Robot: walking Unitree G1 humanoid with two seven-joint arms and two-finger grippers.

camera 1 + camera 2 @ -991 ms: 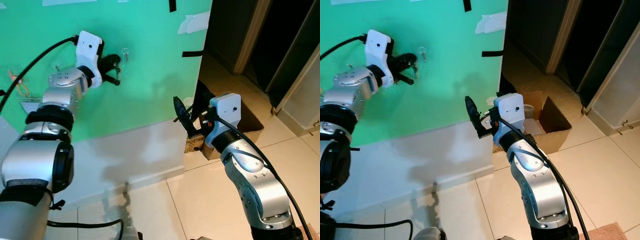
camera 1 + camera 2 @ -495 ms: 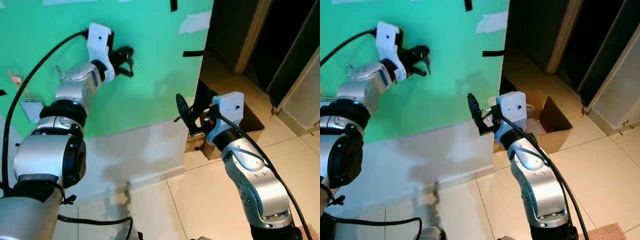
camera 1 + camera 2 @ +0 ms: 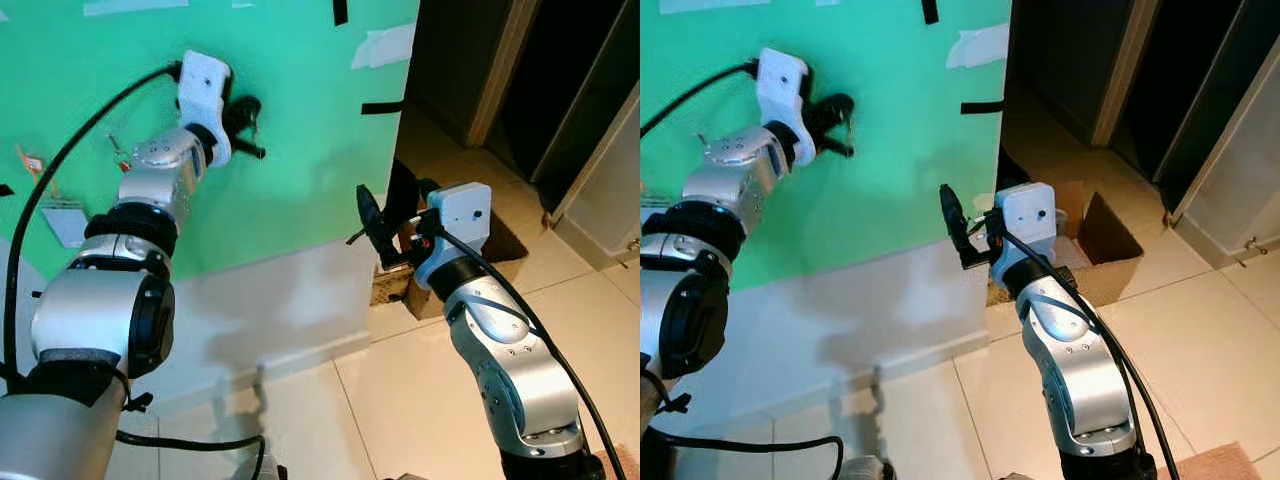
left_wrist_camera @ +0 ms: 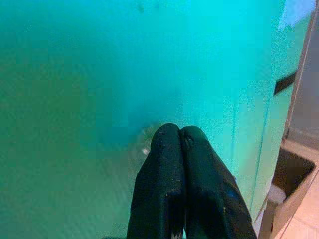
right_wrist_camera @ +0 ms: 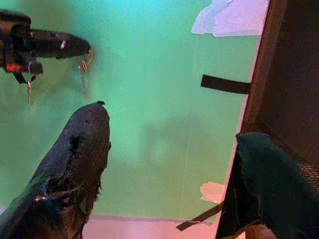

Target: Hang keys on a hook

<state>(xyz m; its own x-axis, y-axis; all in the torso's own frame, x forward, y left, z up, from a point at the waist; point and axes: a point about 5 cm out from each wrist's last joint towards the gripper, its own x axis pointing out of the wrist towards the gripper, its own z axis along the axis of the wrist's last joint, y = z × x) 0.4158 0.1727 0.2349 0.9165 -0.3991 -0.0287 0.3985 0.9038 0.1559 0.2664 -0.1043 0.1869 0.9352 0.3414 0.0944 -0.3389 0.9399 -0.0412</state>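
Reaching up to the green wall in the upper left of the head views, the left gripper presses its black fingertips against the painted surface, the silver arm stretched out from the lower left corner. In the left wrist view its two fingers lie clenched together with no gap between them, their tips touching the wall; whether anything is pinched there cannot be told from that picture. In the right wrist view, toward the upper left of the frame, the same gripper shows as a dark bar, with the keys dangling just beside its tip on a thin metal ring close to the wall. The hook itself is too small to make out, so it is unclear whether the ring rests on it or is held by the fingers.

Near the centre of the head views the right gripper hangs in the air well apart from the left one, beside the wall's right edge. Its fingers stand spread wide in the right wrist view, released and holding nothing.

Strips of black tape and a patch of pale tape mark the wall near the upper middle. A cardboard box sits on the tiled floor behind the right arm, at centre right, next to a dark doorway.
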